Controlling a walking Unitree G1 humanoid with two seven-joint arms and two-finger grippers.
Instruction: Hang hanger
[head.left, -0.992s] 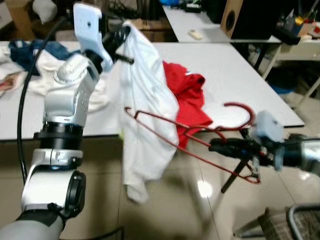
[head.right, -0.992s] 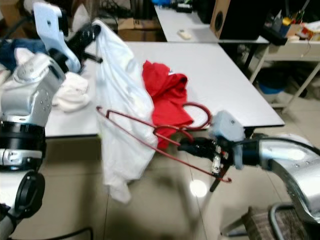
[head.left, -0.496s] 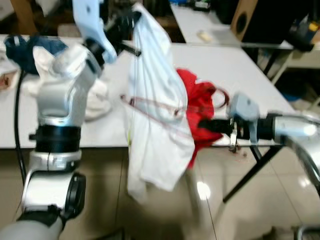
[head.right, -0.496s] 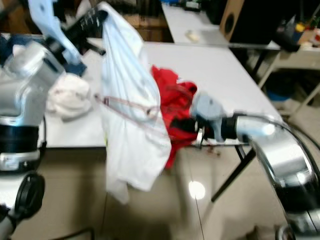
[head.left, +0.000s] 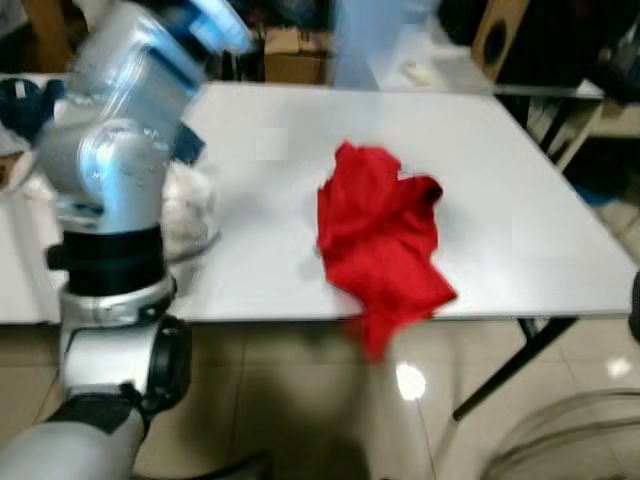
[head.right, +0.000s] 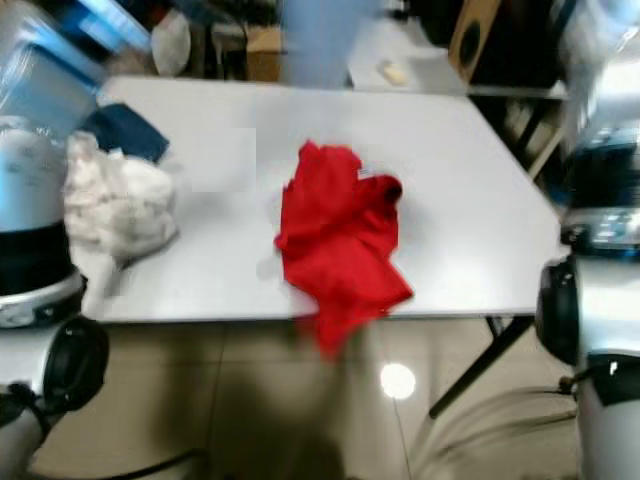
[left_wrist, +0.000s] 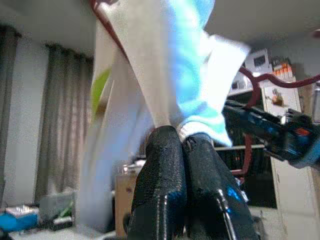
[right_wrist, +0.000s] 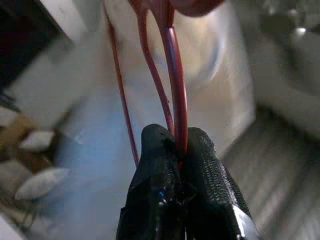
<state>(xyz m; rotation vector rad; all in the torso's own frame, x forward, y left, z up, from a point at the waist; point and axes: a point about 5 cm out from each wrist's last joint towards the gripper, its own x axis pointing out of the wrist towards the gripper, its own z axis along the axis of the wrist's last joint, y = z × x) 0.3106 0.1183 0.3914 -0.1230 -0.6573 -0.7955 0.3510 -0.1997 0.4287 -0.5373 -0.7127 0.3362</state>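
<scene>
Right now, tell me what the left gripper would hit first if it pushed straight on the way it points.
The left gripper is shut on the white shirt, so it would push into that cloth first. The red hanger hangs beyond; depth is unclear.

Hanger (right_wrist: 172, 60) hook cut off, seemingly blurred

The two head views look forward and down from above, slightly offset side to side, and share the same blurred scene: a white tabletop (head.left: 520, 230) with a red cloth (head.left: 385, 240) draped over its near edge, and the tiled floor (head.left: 300, 400) below. The left wrist view sits right behind its own black fingers (left_wrist: 165, 185) and faces up along them, past a white garment (left_wrist: 165, 65) close to the lens, to a ceiling and curtains. The right wrist view looks equally close along its fingers (right_wrist: 200, 175) at the red hanger (right_wrist: 175, 95) wire against a blurred background.
</scene>
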